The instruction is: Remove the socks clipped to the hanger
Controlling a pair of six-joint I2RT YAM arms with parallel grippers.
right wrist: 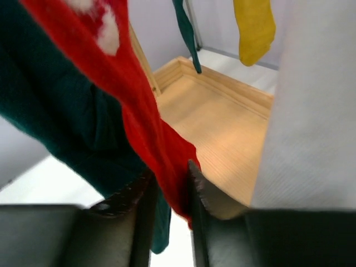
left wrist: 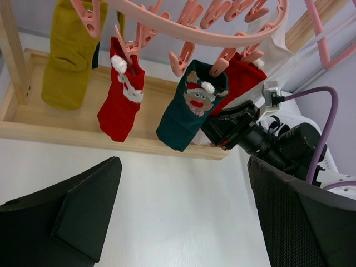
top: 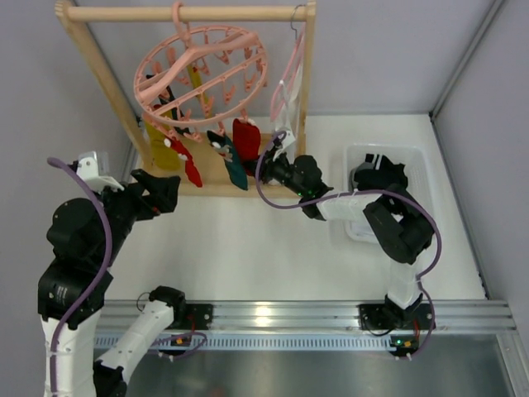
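Hanger: round pink peg ring [left wrist: 211, 40], hung by its hook from the top rail of the wooden rack [top: 190, 12], so the socks dangle free above the rack's base board
Socks: every hanging one is pegged to the ring; the left wrist view shows 4 in a row, namely mustard sock [left wrist: 69, 55], red Santa sock [left wrist: 119, 105], teal sock [left wrist: 189, 105] and, at the right end, red sock [top: 246, 136]
Right gripper [right wrist: 169, 178]: sits low under the ring's right side, its 2 fingers nearly together with the lower end of the red sock pinched between them
Reason for that hold: gripping the toe end leaves the peg clear, probably so a downward pull slides the fabric out of the clip
Left gripper [left wrist: 183, 222]: jaws spread wide and empty, well apart from the rack, facing the socks
White cloth [right wrist: 311, 100]: just beside the red sock, not part of the job, near enough to snag
White bin [top: 413, 157]: right of the rack, dark socks inside partly hidden by the right arm; a likely drop place
Progress: judged early, dark socks already in the white bin
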